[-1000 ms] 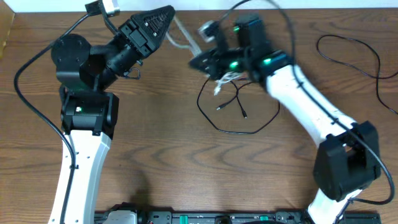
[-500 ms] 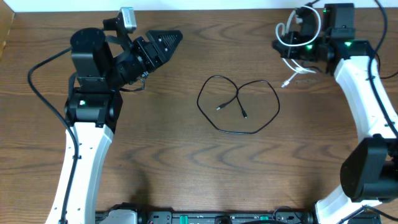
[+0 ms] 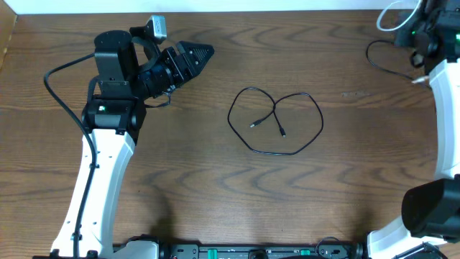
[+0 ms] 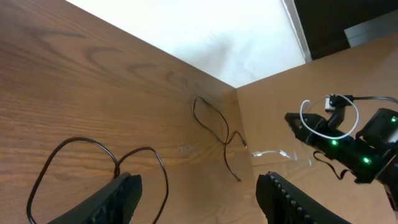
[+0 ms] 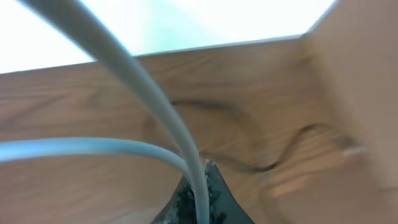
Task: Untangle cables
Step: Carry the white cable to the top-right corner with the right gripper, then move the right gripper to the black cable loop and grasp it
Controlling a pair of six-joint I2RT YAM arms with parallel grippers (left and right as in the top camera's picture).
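While the white cable (image 3: 385, 14) hangs in the air at the far right corner of the table (image 3: 215, 187), the right gripper (image 3: 422, 32) has it pinched tight between its tips. In the right wrist view the white cable (image 5: 163, 106) runs straight down into the squeezed tips (image 5: 199, 194). One thin black cable (image 3: 368, 52) lies on the table near it, at the far right, in a loose wavy loop. The other black cable (image 3: 275, 122) lies flat in the middle of the table, well apart from those two. It makes a round loop, and its two small plug ends sit inside the loop, near each other. The left gripper (image 3: 200, 53) is up above the table, to the left of this loop, and it points right. Its two fingers (image 4: 124, 194) are spread wide and hold nothing.
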